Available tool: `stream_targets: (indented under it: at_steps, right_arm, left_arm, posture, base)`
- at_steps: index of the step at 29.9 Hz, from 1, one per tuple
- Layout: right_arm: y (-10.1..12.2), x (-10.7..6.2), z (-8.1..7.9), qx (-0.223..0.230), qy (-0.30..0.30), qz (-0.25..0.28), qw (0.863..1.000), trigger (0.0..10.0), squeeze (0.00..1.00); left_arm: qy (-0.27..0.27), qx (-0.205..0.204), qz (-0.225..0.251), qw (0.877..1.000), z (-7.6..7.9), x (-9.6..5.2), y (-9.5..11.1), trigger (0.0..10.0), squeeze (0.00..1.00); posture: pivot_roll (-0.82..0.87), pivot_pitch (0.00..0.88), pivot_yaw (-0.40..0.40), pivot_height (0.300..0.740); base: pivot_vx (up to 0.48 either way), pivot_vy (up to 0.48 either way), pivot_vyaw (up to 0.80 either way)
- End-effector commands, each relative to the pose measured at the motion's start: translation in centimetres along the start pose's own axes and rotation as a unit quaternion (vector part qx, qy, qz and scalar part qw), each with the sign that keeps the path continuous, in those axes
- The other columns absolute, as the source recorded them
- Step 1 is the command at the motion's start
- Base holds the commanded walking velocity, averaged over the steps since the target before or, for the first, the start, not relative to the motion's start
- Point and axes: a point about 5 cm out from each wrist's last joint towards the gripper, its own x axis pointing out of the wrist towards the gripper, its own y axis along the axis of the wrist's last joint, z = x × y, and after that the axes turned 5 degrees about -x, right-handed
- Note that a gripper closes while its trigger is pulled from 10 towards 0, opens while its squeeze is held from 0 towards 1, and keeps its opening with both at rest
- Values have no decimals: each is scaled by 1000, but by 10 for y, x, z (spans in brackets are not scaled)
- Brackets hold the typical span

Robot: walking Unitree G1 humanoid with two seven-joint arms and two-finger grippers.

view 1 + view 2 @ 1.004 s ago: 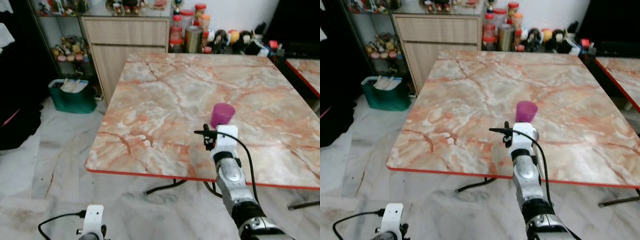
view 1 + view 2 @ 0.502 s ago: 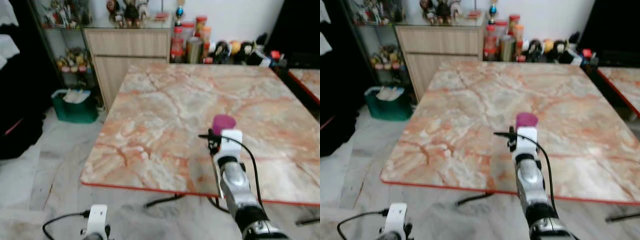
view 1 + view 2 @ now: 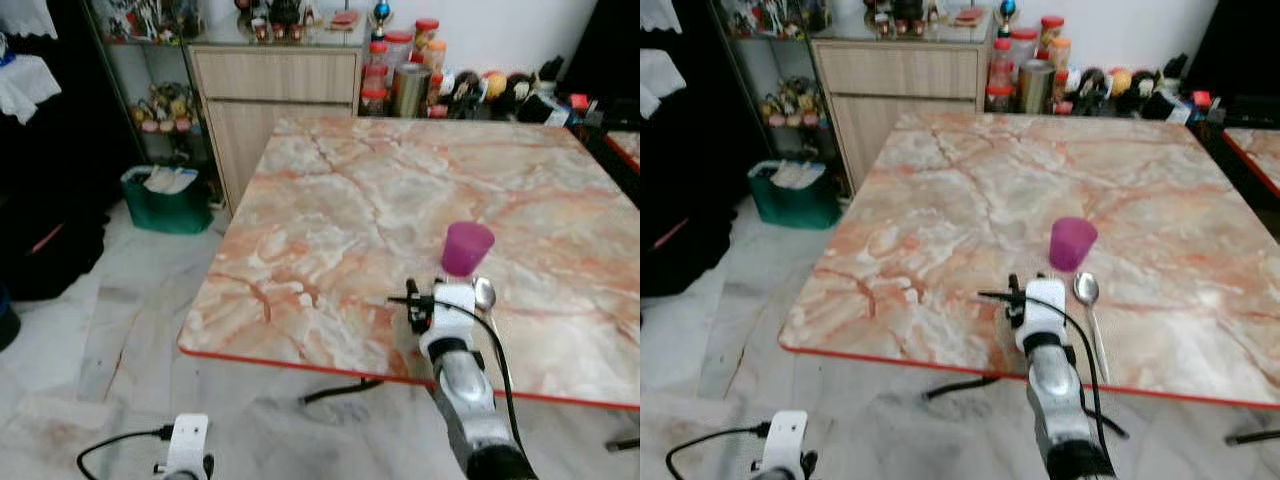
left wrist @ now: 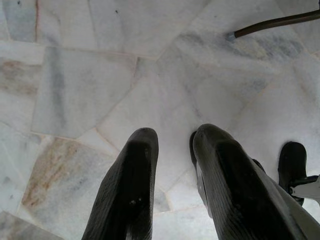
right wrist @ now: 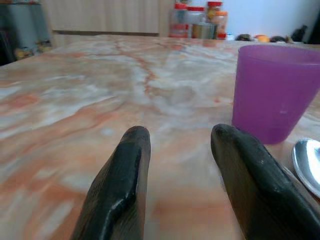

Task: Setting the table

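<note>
A: How do the jaws stand?

B: The right gripper (image 5: 177, 145) has its two black fingers (image 5: 122, 175) spread with bare tabletop between them, holding nothing. It hovers low over the marble table (image 3: 330, 210), near the front edge.

A: And the other one?

B: The left gripper (image 4: 172, 145) hangs idle down by the floor (image 4: 100, 75), its fingers slightly parted with nothing between them.

A: Where is the tableware?

B: The purple cup (image 3: 467, 248) stands upright on the table, just past the right gripper and a little to its right. A metal spoon (image 3: 1087, 292) lies beside the cup on the side nearer the robot, bowl toward the cup, handle running back toward the table's front edge. The spoon lies just to the right of the arm's white wrist housing (image 3: 452, 303). From the right wrist view the spoon's bowl sits close to the cup's base; I cannot tell whether they touch.

A: What surrounds the table?

B: A wooden cabinet (image 3: 275, 90) stands behind its far left corner, jars (image 3: 400, 70) line the far wall, and a green basket (image 3: 168, 200) sits on the floor to the left.
</note>
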Motion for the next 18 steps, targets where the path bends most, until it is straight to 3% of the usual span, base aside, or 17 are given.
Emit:
stream_targets:
  at_steps: [1, 6, 10, 18]
  right_arm:
    - [1, -2, 2, -5, 0, -2, 1000, 10000, 0]
    - [-3, -3, 9, -9, -12, -12, 1000, 10000, 0]
    - [3, 3, 21, 7, -45, -19, 999, 10000, 0]
    - [12, 12, 29, 13, -57, -18, 998, 10000, 0]
  left_arm:
    - [3, 0, -3, 1000, -3, -1, -2, 10000, 0]
    - [3, 1, -5, 1000, -3, -1, -3, 10000, 0]
    - [0, 4, -6, 1000, -2, -1, -3, 10000, 0]
    - [-2, 6, -6, 1000, -1, 0, -2, 10000, 0]
  posture:
    - [-25, 0, 2, 719]
    - [-32, 0, 6, 719]
    - [-35, 0, 7, 719]
    - [-29, 0, 3, 719]
  base:
    - [0, 0, 0]
    - [0, 0, 0]
    - [0, 0, 0]
    - [0, 0, 0]
